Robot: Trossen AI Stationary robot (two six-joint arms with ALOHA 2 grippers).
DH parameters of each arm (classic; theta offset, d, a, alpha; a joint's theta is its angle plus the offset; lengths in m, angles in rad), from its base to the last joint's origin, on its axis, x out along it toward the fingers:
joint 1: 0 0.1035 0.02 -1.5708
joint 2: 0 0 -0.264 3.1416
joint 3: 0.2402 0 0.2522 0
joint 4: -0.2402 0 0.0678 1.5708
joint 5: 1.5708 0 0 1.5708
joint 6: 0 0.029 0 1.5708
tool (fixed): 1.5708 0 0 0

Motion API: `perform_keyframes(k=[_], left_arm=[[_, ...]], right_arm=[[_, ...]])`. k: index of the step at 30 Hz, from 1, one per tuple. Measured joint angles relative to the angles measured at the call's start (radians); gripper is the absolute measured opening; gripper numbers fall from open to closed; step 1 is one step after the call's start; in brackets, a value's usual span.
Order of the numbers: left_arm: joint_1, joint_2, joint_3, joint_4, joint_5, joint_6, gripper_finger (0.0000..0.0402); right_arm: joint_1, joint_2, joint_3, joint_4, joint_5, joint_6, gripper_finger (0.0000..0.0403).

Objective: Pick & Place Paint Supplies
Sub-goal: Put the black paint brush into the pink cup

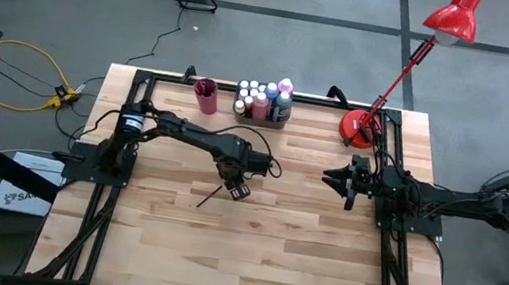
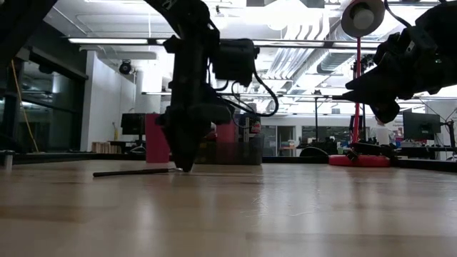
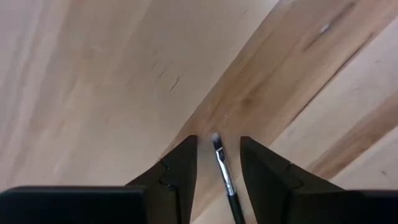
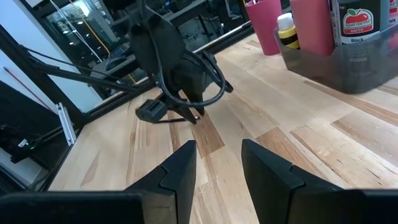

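Observation:
A thin dark-handled paintbrush [image 1: 209,196] lies flat on the wooden table near its middle. It also shows in the low view [image 2: 136,172]. My left gripper [image 1: 235,188] points down over the brush's bristle end, low at the table. It is open, with one finger on each side of the brush's metal ferrule [image 3: 224,173], not touching it. My right gripper [image 1: 342,181] is open and empty above the table's right side. It also shows in its own wrist view [image 4: 217,162]. Several paint bottles [image 1: 263,95] stand in the grey tray [image 1: 261,115] at the far edge.
A red cup [image 1: 206,95] stands left of the grey tray at the far edge. A red desk lamp's base [image 1: 358,128] sits at the far right, with its arm rising over the table. Bare wood lies between the arms and toward the near edge.

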Motion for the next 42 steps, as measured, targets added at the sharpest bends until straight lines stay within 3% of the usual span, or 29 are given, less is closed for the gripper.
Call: perform_keyframes(k=[9, 19, 28, 36, 42], left_arm=[[0.0, 0.013, 0.002, 0.007, -0.016, 0.001, 0.0107], [-0.001, 0.014, 0.001, 0.012, -0.038, 0.004, 0.0009], [-0.002, 0.013, 0.003, 0.013, -0.07, 0.032, 0.0001], [0.001, -0.129, 0.006, 0.012, -0.263, 0.057, 0.0], [0.001, -0.299, 0.006, 0.005, -0.571, 0.058, 0.0]], right_arm=[[0.0, 0.0, 0.0, -0.003, 0.0, 0.0, 0.0122], [0.0, 0.0, 0.0, -0.003, 0.0, 0.0, 0.0122], [0.0, 0.0, 0.0, -0.003, 0.0, 0.0, 0.0122], [0.0, 0.0, 0.0, -0.005, 0.0, 0.0, 0.0122], [0.0, 0.0, 0.0, -0.007, 0.0, 0.0, 0.0122]])
